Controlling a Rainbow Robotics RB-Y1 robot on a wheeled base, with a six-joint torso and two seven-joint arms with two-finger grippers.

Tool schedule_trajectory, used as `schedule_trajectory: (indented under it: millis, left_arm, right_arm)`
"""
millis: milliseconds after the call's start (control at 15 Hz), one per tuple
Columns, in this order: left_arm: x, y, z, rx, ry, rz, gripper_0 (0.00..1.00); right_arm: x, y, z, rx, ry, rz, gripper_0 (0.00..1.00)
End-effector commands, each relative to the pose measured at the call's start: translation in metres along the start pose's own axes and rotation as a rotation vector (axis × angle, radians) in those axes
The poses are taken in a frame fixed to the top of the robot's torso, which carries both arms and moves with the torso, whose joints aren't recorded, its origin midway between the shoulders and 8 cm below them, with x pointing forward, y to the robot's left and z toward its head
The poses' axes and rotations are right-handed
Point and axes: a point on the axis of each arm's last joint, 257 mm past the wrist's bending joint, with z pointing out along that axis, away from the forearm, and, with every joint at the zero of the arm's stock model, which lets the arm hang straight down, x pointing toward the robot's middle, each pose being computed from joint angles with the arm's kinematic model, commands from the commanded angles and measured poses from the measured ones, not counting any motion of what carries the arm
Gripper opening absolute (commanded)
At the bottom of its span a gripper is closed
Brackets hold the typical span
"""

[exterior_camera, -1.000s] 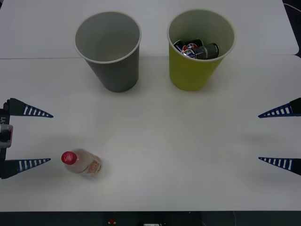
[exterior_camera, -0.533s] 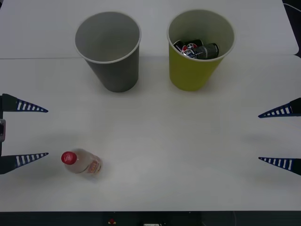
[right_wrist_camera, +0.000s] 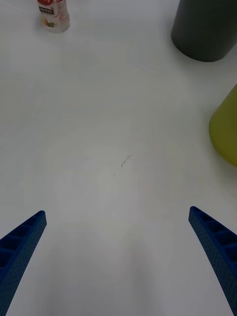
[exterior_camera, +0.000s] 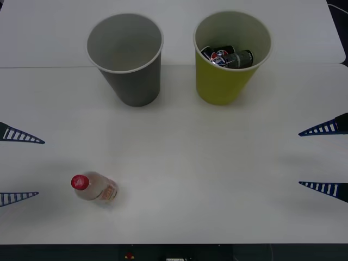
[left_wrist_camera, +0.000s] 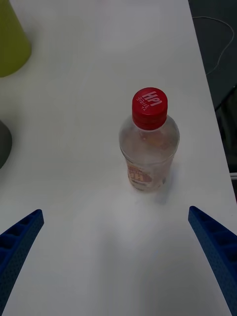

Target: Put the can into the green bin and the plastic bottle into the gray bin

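Left gripper (exterior_camera: 19,166): jaws spread wide, holding nothing, well above the table's left edge, beside the plastic bottle (exterior_camera: 95,188).
Right gripper (exterior_camera: 323,157): wide open too, idle at the right edge.
Plastic bottle: upright, apart from the gray bin (exterior_camera: 126,57).
Handling: probably light, thin-walled, smooth; take the labelled body below the red cap (left_wrist_camera: 148,106).
Green bin (exterior_camera: 230,55): already holds cans (exterior_camera: 227,56).

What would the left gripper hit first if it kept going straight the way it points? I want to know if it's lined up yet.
Most likely the plastic bottle: it stands upright between the open left gripper's fingers' lines, slightly toward one side. Depth is hard to judge.
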Motion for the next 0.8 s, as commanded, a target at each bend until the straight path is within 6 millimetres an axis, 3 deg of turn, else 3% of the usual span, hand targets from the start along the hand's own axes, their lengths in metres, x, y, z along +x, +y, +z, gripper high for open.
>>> schedule_trajectory:
  millis: [67, 467, 800]
  left_arm:
    - [0.007, -0.007, -0.005, 0.024, 0.004, 0.019, 1.00]
    - [0.040, -0.023, 0.011, 0.045, -0.094, -0.093, 1.00]
    - [0.049, -0.037, 0.034, 0.045, -0.196, -0.251, 1.00]
  right_arm:
    - [0.000, 0.000, 0.000, 0.000, 0.000, 0.000, 1.00]
    - [0.000, 0.000, 0.000, 0.000, 0.000, 0.000, 1.00]
    - [0.000, 0.000, 0.000, 0.000, 0.000, 0.000, 1.00]
